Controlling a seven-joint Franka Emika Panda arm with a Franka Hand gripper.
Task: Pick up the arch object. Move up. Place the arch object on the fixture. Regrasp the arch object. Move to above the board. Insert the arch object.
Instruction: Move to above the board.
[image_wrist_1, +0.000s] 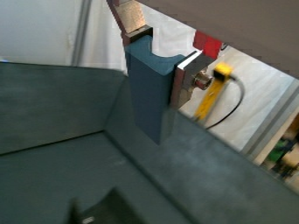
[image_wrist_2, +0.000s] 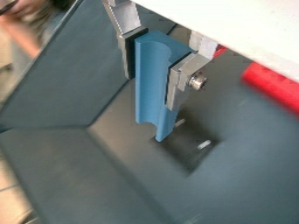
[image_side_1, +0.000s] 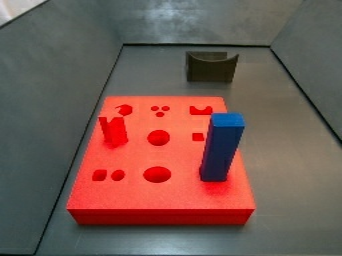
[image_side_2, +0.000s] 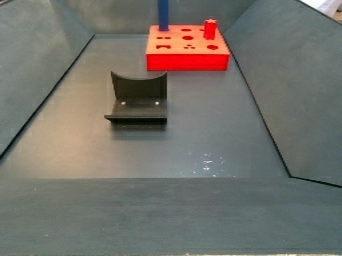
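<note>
the gripper (image_wrist_2: 153, 59) shows only in the wrist views; neither side view catches it or the arm, so where it hangs over the bin cannot be told from them. its two flat silver fingers (image_wrist_1: 187, 63) are shut on the arch object (image_wrist_2: 156, 83), a long blue-grey block that hangs downward from the pads, well clear of the dark floor beneath it. in both wrist views the plates press its upper part from either side, and most of its length sticks out below them. i judge this tall hold suits carrying rather than inserting, which would explain why a regrasp is called for.

the arch object (image_wrist_1: 149, 92) looks matte and smooth with sharp straight edges, and in a wrist view one long face carries a shallow groove (probably the arch profile seen end on, though i cannot be sure).

the fixture (image_side_1: 211, 66) sits at the upper middle of a side view, a dark olive block with a curved notch scooped from its top, nothing resting in it. that cradle shape seems meant to steady the piece while the jaws let go and take it again. the board (image_side_1: 134, 195), a bright red slab with round, square and arch-shaped holes, fills the centre, and a blue pillar (image_side_1: 221, 147) and a red peg (image_side_1: 114, 130) stand on it. in the other side view the fixture (image_side_2: 136, 97) lies nearer the camera, well apart from the board (image_side_2: 187, 60).
</note>
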